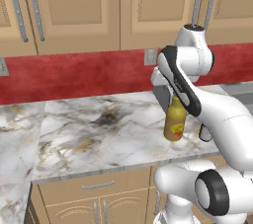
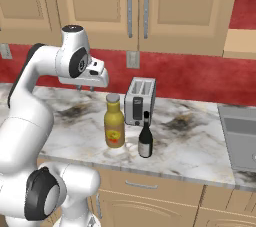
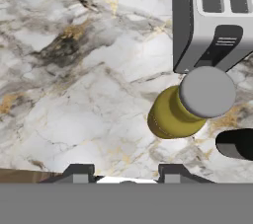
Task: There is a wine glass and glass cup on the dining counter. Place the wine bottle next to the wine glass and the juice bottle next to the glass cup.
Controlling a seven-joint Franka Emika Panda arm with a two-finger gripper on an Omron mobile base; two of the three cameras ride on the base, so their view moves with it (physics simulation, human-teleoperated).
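Observation:
The squat amber juice bottle (image 1: 175, 120) (image 2: 114, 125) (image 3: 170, 115) stands upright on the marble worktop (image 2: 75, 121), just in front of a toaster. Right beside it is the slim dark wine bottle (image 2: 145, 140) (image 3: 236, 144), also upright; in the left base view it is mostly hidden behind my arm. My gripper (image 2: 85, 88) (image 3: 126, 171) hangs above the worktop, up and to the left of the juice bottle, pointing down. Its fingers are apart and open, with nothing between them. The wine glass, the glass cup and the dining counter are out of view.
A silver toaster (image 2: 139, 101) (image 3: 212, 20) sits against the red backsplash behind the bottles. A sink (image 2: 240, 133) lies at the right. Tan wall cabinets (image 2: 135, 6) hang above. Bare marble (image 1: 89, 129) stretches left of the bottles.

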